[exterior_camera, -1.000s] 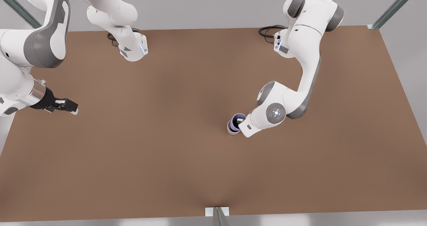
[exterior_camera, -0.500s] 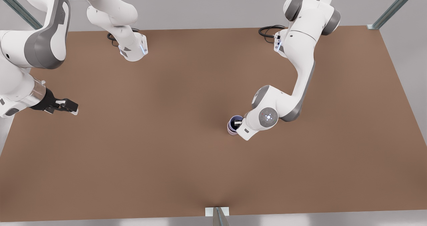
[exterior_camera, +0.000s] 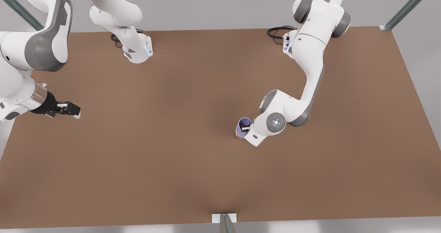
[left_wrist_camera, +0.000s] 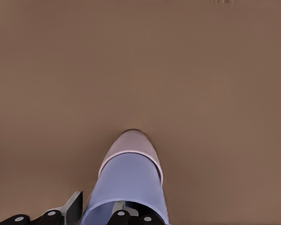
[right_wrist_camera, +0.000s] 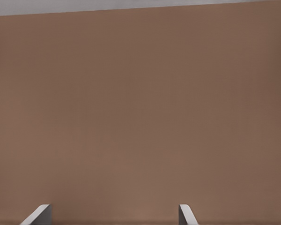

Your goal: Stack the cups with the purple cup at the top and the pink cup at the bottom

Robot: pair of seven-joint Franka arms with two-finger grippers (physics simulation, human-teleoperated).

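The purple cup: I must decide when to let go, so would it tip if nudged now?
Probably not: the purple cup looks nested in the pink cup, which stands on the table. Its smooth tapered wall may slip; the left gripper pinches its rim. The right gripper waits open.

The front view is looking steeply down on the whole table (exterior_camera: 172, 164); both wrist cameras are hovering close over it (the surface all three are sharing).
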